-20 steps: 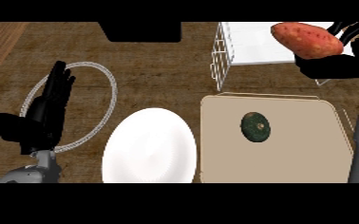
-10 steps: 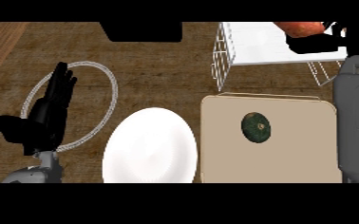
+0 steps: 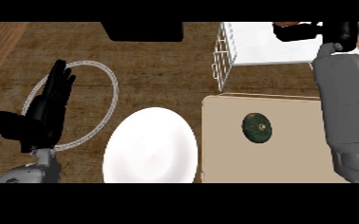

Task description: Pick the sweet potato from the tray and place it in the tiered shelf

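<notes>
We are seeing only a reddish-orange sliver of the sweet potato at the view's upper edge, over the white wire tiered shelf. The rest is being cut off by the edge and hidden by the right hand, whose black fingers are curling round it. The left hand is resting open at the left, fingers straight. A dark green round thing, hard to name, is lying on the beige tray.

You have the tray at the table's near right corner, the plate just left, the tiered shelf behind it.
</notes>
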### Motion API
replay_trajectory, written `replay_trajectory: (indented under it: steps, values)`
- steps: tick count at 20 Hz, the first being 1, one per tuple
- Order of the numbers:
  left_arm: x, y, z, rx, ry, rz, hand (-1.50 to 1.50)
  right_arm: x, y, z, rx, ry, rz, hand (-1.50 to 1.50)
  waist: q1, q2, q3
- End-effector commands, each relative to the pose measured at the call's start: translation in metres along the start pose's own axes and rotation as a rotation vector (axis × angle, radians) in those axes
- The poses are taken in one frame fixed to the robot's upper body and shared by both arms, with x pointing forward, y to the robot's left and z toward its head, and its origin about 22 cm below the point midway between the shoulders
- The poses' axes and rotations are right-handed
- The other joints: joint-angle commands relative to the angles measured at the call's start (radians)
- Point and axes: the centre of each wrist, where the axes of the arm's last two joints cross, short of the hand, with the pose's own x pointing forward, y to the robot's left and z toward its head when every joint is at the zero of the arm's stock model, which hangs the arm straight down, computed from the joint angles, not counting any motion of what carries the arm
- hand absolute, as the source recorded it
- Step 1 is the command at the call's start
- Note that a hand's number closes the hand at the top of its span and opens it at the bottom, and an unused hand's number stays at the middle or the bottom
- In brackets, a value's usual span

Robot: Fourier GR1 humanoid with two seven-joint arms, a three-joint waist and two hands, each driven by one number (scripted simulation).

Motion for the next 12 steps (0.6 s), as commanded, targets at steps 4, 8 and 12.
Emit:
replay_trajectory:
  steps: [4,8,12]
  values:
    - [0.0,-0.005,0.015,-0.006,0.007,-0.001,0.0,-0.009,0.003,-0.03,0.08,0.057,-0.064,-1.5,0.008,0.0,0.0]
    - [-0.008,0.01,0.009,0.001,0.0,0.011,0.0,-0.023,0.007,-0.031,0.095,0.033,-0.105,-1.5,0.002,0.0,0.0]
    - [0.011,0.007,0.002,0.009,0.01,-0.003,0.0,-0.027,-0.017,-0.034,0.081,-0.037,-0.159,-1.5,-0.01,-0.004,0.0]
